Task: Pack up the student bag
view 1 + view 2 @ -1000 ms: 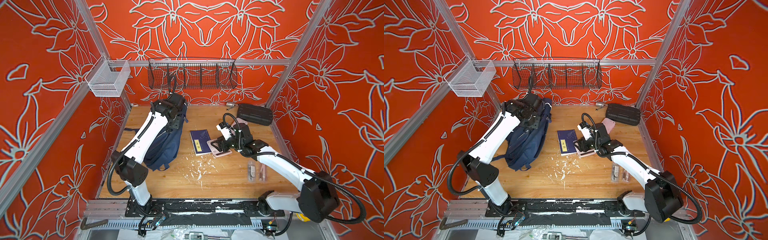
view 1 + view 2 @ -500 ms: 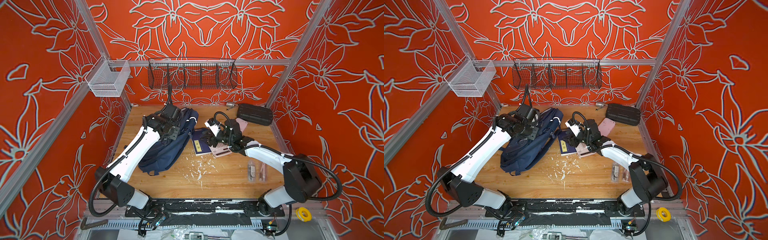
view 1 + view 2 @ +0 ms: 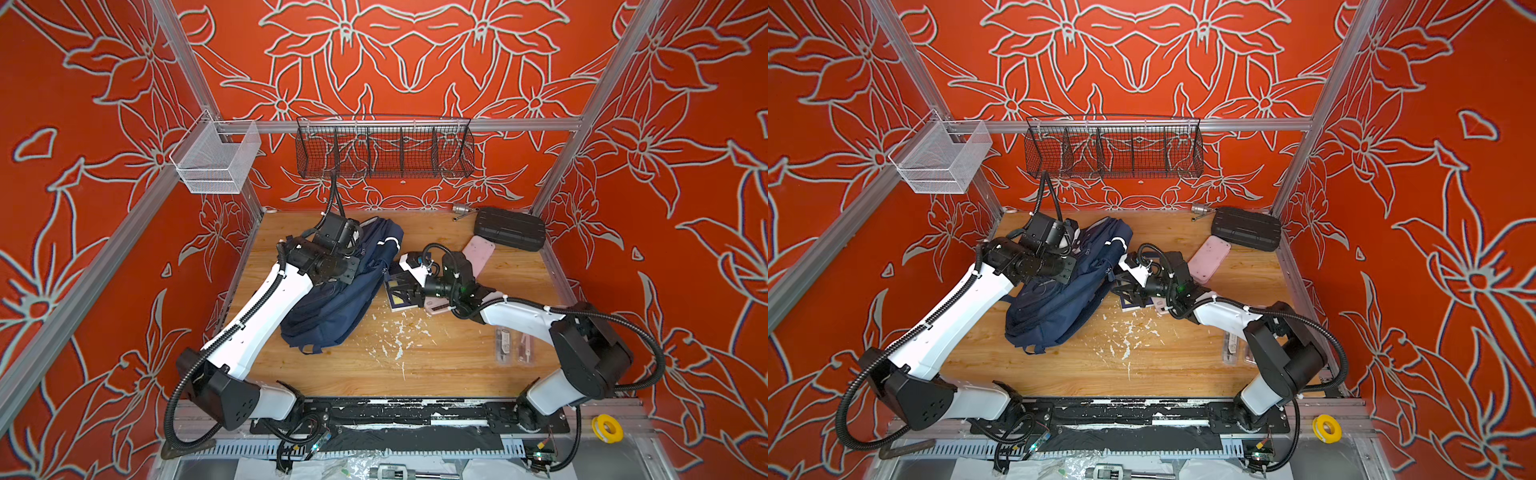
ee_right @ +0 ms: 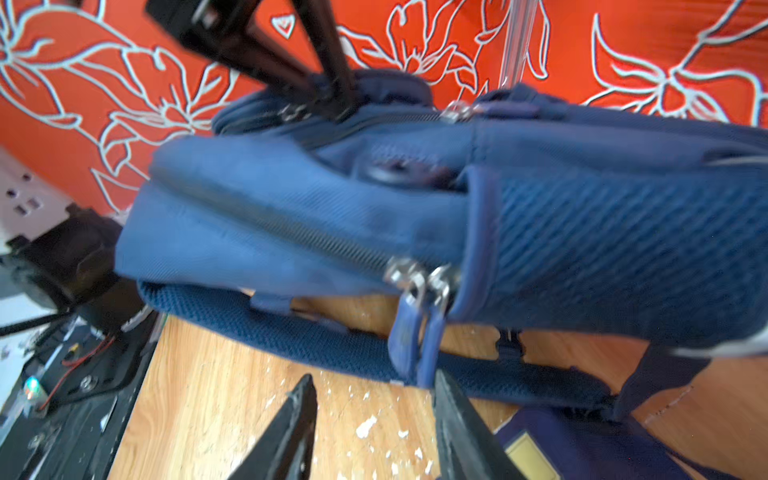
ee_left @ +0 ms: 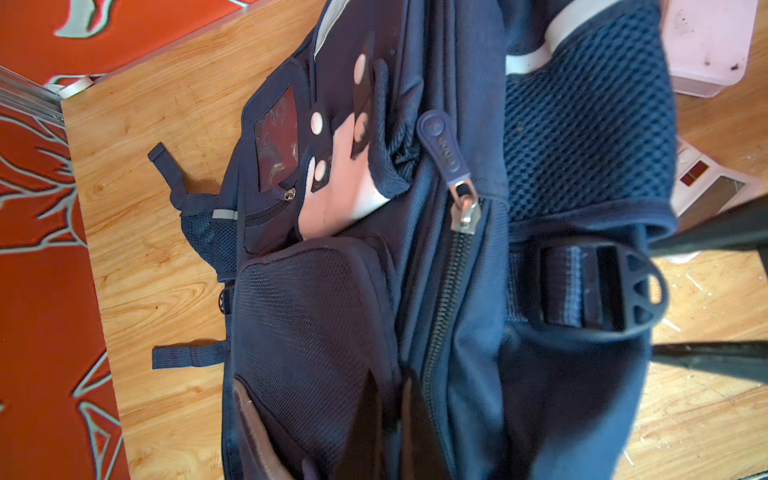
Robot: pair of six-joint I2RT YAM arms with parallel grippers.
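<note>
The navy student bag (image 3: pixel 345 303) (image 3: pixel 1059 309) lies left of the middle of the wooden table, its upper side lifted. My left gripper (image 3: pixel 353 268) (image 5: pixel 392 419) is shut on a fold of its fabric beside the main zip (image 5: pixel 446 291). In the right wrist view the student bag (image 4: pixel 415 199) hangs above the table with two zip pulls (image 4: pixel 415 332) dangling. My right gripper (image 4: pixel 374 380) (image 3: pixel 403 289) stands open just short of those pulls, nothing between its fingers. It hovers over a navy notebook (image 3: pixel 401 302) (image 4: pixel 582 444).
A pink case (image 3: pixel 478 255) and a black ribbed hard case (image 3: pixel 509 228) lie at the back right. A pink calculator (image 3: pixel 438 306) sits under the right wrist, and packets (image 3: pixel 505 340) lie near the right arm. White flakes (image 3: pixel 395 332) dot the table.
The left arm has shifted the student bag slightly toward the front. The right gripper has swung left to the bag's edge and its jaws have narrowed.
</note>
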